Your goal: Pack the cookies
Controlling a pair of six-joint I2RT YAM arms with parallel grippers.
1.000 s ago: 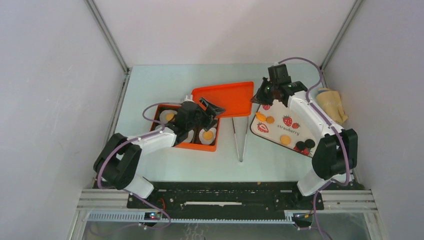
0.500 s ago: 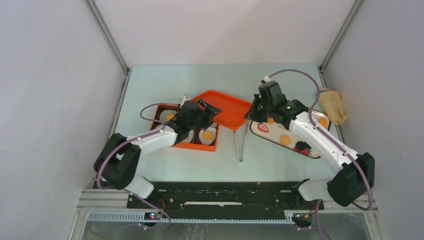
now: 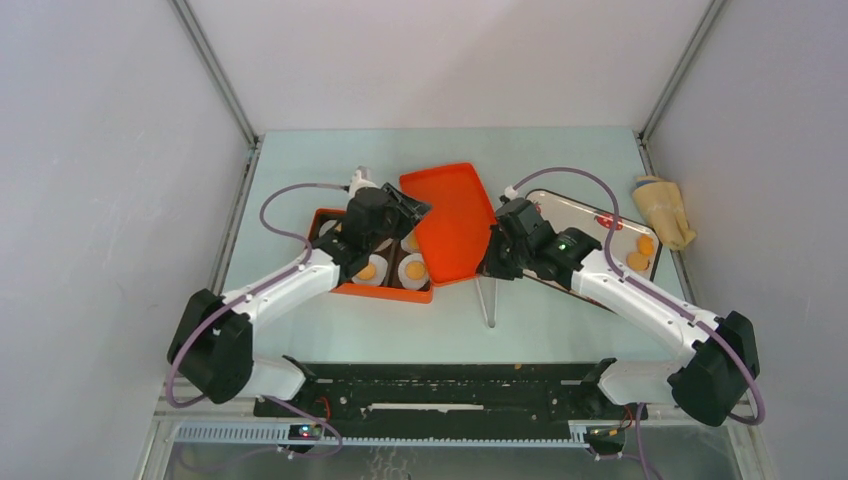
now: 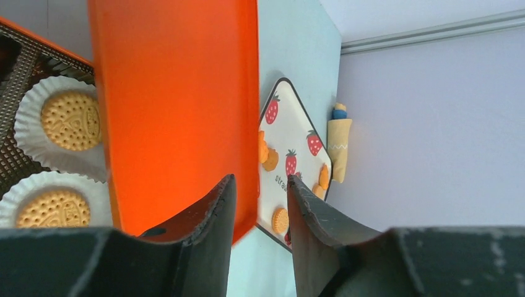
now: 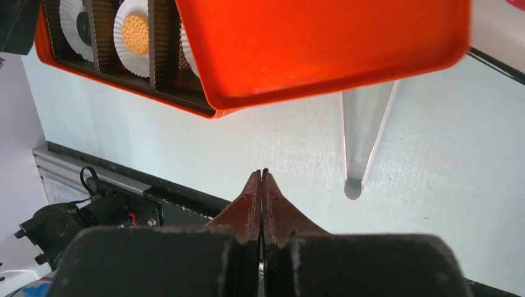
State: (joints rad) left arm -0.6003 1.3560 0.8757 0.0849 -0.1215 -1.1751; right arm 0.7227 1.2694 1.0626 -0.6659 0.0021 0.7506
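Observation:
Cookies (image 3: 370, 270) sit in white paper cups in the orange box (image 3: 345, 288); they also show in the left wrist view (image 4: 70, 120) and the right wrist view (image 5: 135, 34). More cookies (image 3: 645, 243) lie on the strawberry plate (image 3: 600, 240), which also shows in the left wrist view (image 4: 291, 133) with cookies (image 4: 280, 219). The orange lid (image 3: 445, 225) lies tilted over the box's right side. My left gripper (image 3: 408, 212) is open, and its jaws (image 4: 260, 179) hover above the lid. My right gripper (image 3: 493, 258) is shut and empty (image 5: 261, 172), beside the lid's near right edge.
Metal tongs (image 3: 487, 295) lie on the table just right of the box, also in the right wrist view (image 5: 362, 133). A beige cloth object (image 3: 660, 210) lies at the table's right edge. Side walls close in left and right.
The lid has swung from lying crosswise to lengthwise and now overlaps the box. My right arm moved from the plate's far corner to the lid's near edge. The plate stayed in about the same place.

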